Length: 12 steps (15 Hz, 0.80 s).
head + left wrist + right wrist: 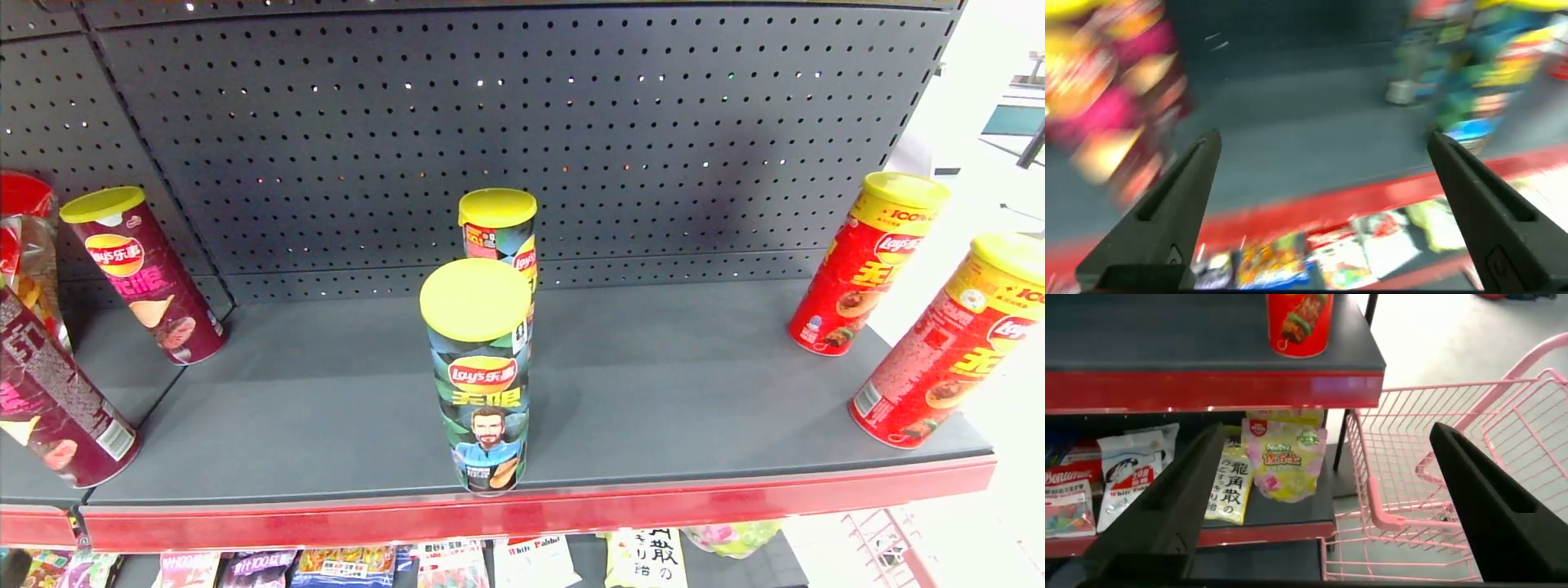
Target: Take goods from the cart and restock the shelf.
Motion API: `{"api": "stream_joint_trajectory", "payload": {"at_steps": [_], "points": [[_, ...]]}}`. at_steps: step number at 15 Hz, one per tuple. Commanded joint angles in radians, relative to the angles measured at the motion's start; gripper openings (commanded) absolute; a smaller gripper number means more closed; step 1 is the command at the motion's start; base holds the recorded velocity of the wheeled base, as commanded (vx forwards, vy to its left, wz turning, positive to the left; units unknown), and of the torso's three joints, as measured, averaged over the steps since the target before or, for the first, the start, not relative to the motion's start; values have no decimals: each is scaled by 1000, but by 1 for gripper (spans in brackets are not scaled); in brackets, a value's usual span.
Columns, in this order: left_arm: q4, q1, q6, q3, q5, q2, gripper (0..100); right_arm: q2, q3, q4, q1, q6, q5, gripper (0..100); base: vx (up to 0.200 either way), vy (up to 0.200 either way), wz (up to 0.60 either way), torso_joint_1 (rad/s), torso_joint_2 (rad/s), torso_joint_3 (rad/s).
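On the dark shelf (653, 384) two green-black chip cans with yellow lids stand in the middle, one at the front edge (482, 384) and one behind it (498, 229). My left gripper (1324, 137) is open and holds nothing. It hangs in front of the shelf's red lip (1290, 216), with the green-black can (1470, 90) blurred off to one side. My right gripper (1327, 429) is also open with nothing in it, lower down, facing the shelf below and the pink cart (1429, 465). No goods show in the visible part of the cart.
Two maroon cans (143, 273) (49, 400) lean at the shelf's left, two red cans (865, 265) (947, 343) at its right end. Wide bare shelf lies between the groups. Snack bags (1286, 453) lie on the lower shelf beside the cart.
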Motion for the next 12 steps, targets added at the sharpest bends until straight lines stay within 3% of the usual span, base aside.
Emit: {"api": "stream_joint_trajectory", "payload": {"at_steps": [1, 2, 3, 5, 9, 11, 12], "points": [[-26, -5, 86, -107, -98, 302, 100, 1, 21, -6, 2, 3, 7, 100, 0, 0, 0, 0, 0, 0], [-81, -8, 120, -106, -96, 383, 100, 1, 21, -6, 0, 3, 4, 100, 0, 0, 0, 0, 0, 0], [-130, -10, 126, -106, -93, 444, 100, 1, 21, -6, 0, 2, 8, 100, 0, 0, 0, 0, 0, 0], [-220, -16, 126, -106, -61, 547, 100, 1, 21, -7, 2, 5, 8, 100, 0, 0, 0, 0, 0, 0], [-501, -107, 132, -95, -33, 786, 100, 1, 21, -6, 2, 12, 11, 100, 0, 0, 0, 0, 0, 0], [-685, -107, 132, -60, 43, 937, 100, 1, 21, -6, 2, 12, 11, 100, 0, 0, 0, 0, 0, 0], [-762, -130, 124, -26, 142, 996, 100, 1, 21, -6, 2, 12, 11, 100, 0, 0, 0, 0, 0, 0]]}}
